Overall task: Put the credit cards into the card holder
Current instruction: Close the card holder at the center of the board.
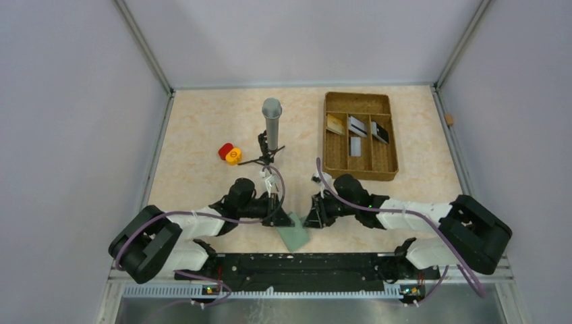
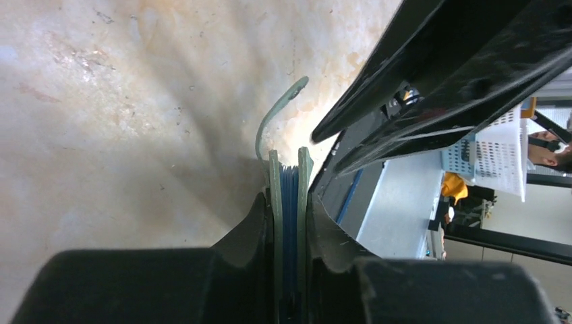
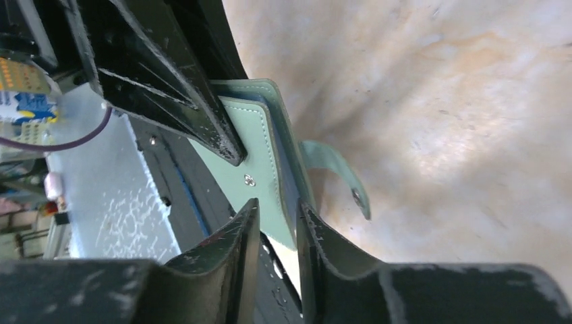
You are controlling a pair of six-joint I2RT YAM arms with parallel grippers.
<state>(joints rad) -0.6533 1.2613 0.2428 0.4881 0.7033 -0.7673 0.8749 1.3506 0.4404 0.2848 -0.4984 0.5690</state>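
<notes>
Grey-green card holder (image 1: 295, 237), brown tray (image 1: 357, 98), mottled beige table (image 1: 195, 148)

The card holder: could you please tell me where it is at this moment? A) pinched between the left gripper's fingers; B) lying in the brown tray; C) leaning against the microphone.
A: in the left wrist view the folded card holder sits edge-on between the closed fingers of the left gripper, its closing tab curling free.

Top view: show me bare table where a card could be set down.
Bare: left of the red and yellow discs; between the grey cylinder and the tray. Crowded: near centre, around the card holder.
</notes>
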